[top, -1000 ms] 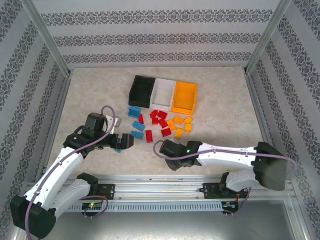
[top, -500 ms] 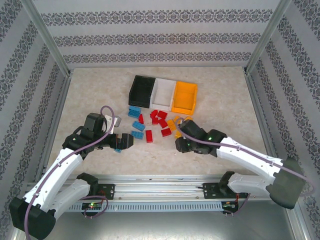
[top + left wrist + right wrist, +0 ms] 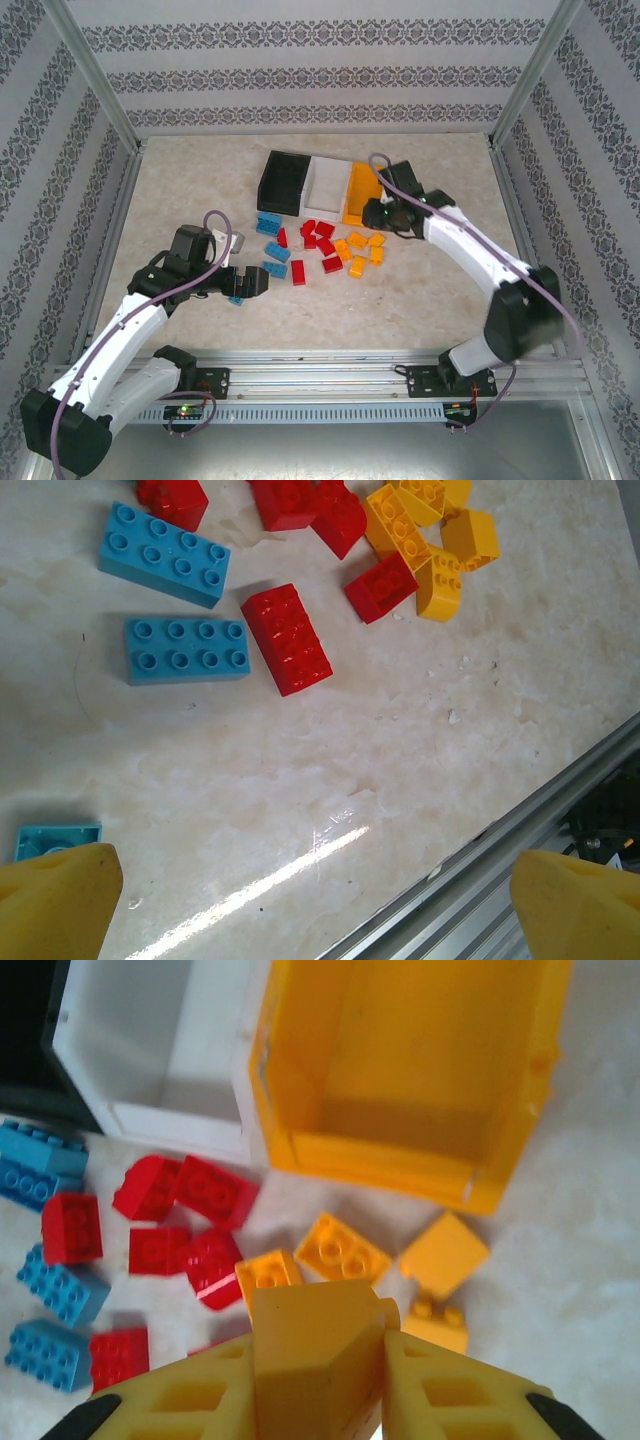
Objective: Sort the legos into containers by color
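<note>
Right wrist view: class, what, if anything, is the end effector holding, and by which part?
The right end effector pinches an orange lego by its two opposite side faces.

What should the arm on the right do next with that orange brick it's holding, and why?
Probably carry it a little forward, over the orange bin. The right gripper is shut on the orange brick, the matching bin lies just ahead, and the brick isn't above it yet.

Blue brick [image 3: 57, 838] partly behind yellow pad [image 3: 55, 900]; black bin [image 3: 20, 1045] cropped.
</note>
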You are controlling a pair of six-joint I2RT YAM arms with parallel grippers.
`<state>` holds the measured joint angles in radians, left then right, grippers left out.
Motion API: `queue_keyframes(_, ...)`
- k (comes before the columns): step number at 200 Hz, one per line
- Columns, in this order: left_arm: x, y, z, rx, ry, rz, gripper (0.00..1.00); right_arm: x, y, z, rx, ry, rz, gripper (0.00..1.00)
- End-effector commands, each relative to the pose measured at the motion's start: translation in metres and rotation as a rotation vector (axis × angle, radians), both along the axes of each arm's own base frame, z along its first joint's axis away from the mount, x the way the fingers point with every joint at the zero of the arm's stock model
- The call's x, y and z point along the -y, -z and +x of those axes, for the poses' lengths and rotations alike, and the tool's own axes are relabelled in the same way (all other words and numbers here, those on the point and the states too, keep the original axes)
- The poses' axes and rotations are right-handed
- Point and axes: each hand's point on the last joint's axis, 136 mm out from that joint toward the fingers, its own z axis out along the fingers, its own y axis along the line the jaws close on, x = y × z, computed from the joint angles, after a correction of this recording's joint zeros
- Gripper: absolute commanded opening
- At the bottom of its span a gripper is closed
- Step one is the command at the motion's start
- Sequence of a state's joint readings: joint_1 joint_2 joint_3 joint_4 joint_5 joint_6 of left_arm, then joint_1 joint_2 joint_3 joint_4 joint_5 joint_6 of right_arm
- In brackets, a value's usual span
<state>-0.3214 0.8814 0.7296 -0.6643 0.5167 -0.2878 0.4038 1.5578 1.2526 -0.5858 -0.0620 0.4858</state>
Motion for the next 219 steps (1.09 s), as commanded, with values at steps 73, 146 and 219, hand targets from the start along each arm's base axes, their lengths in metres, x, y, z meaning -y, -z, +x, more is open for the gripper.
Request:
queue_keyframes(73, 0.006, 0.002, -0.001, 0.018, 0.045, 0.001, 1.0, -0.003, 0.055, 0.104, -0.086, -0.017, -0.155, 0.31)
queue_keyframes(146, 0.006, -0.001, -0.002, 0.025, 0.044, -0.001, 1.0, 0.001, 0.032, 0.102, -0.06, -0.014, -0.149, 0.59)
queue_keyframes(219, 0.018, -0.077, 0.013, 0.045, 0.033, -0.078, 1.0, 0.02, -0.016, 0.001, 0.034, -0.006, -0.064, 0.71)
